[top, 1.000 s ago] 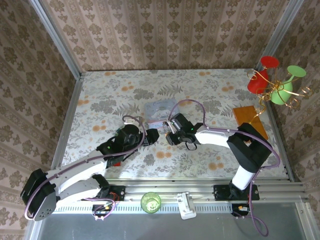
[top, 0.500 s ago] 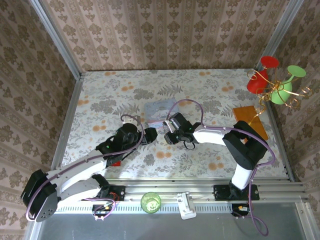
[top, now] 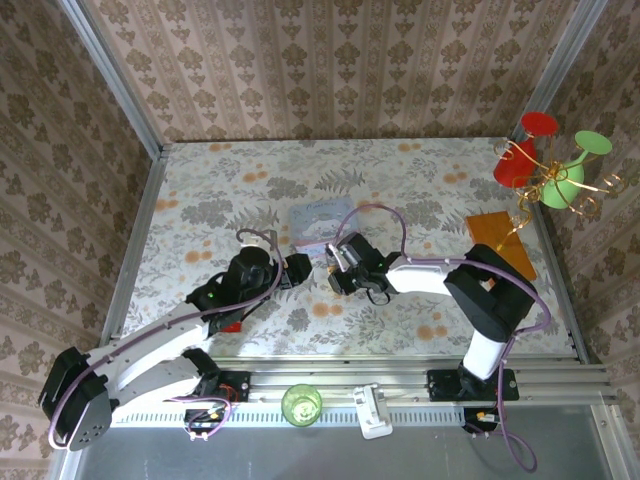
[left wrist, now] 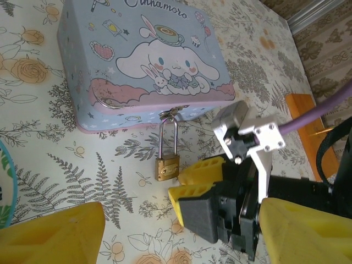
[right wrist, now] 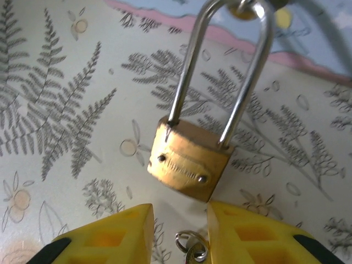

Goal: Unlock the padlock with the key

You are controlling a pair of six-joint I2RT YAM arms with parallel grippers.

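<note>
The small brass padlock [right wrist: 190, 165] lies on the floral table, its shackle hooked through the clasp of the pale blue cartoon tin [left wrist: 143, 60]. The padlock [left wrist: 166, 166] is closed. My right gripper [right wrist: 179, 234] sits just short of the padlock's base. Its yellow fingers stand a little apart. The tiny key [right wrist: 193, 252] with its ring lies in the gap, close against the right-hand finger. My left gripper [left wrist: 181, 234] hovers nearby, wide open and empty, facing the right gripper [left wrist: 199, 180] and the padlock. In the top view both grippers, left [top: 298, 268] and right [top: 331, 272], meet below the tin [top: 318, 222].
An orange block [top: 500, 240] lies at the right, behind it a stand with red and green cups [top: 548, 165]. A green cup [top: 301, 403] sits on the front rail. A small red thing [top: 232, 325] peeks from under the left arm. Open tabletop lies to the left.
The right gripper has crept left toward the padlock and its fingers have narrowed. The left gripper has shifted slightly up and stayed wide open.
</note>
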